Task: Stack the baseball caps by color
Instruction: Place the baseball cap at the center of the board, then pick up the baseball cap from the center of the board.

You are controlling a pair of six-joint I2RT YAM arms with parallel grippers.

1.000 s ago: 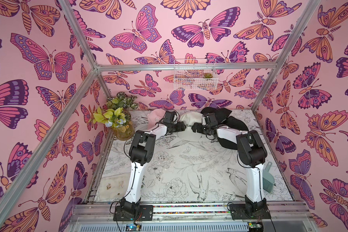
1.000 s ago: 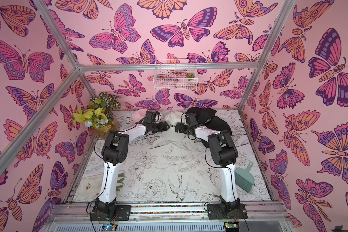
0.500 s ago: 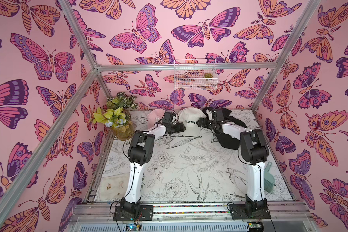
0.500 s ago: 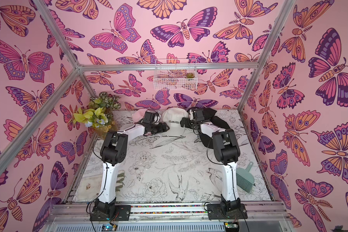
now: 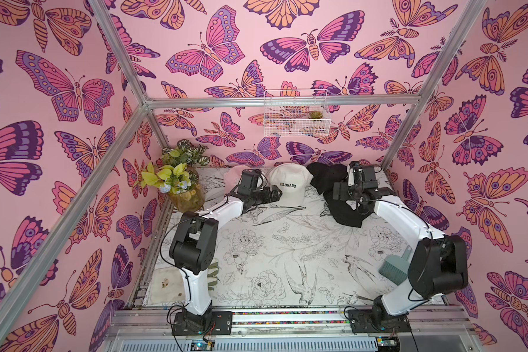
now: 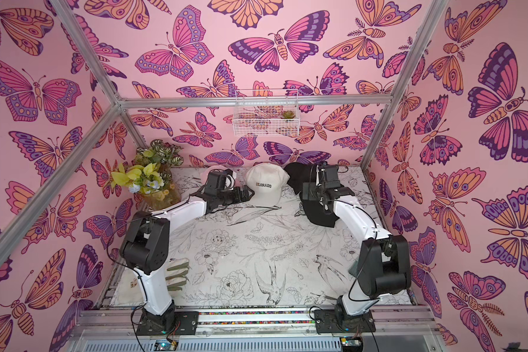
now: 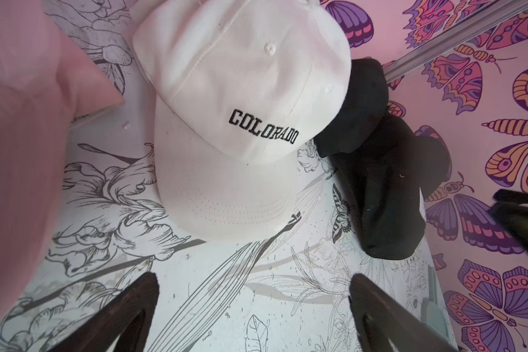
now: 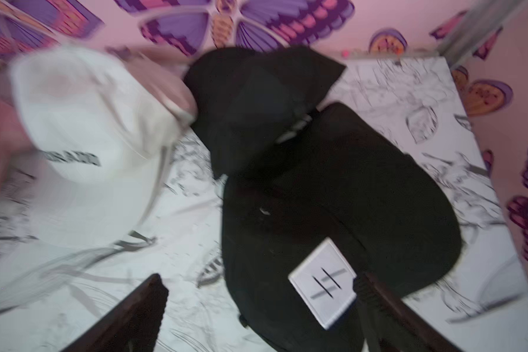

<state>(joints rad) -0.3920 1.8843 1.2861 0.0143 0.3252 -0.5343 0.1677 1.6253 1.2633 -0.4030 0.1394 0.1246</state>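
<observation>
- You've got white link shells on the left arm point(image 5: 223, 210) and right arm point(image 5: 400, 216), with chunky black joint housings.
- Thin black cables point(image 5: 161, 247) loop outside the joints.
- Flat black base plates point(image 5: 223, 323).
- Dark tapered fingers point(image 7: 134, 304) on the left gripper point(image 7: 253, 275).

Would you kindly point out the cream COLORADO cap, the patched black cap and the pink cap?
Cream-white fabric COLORADO cap point(image 7: 241, 76): left wrist view, on its crown.
Black fabric cap with white square patch point(image 8: 363, 189): right wrist view, on its dark crown.
Light pink fabric cap point(image 5: 230, 179): in a top view, on its visible edge.
</observation>
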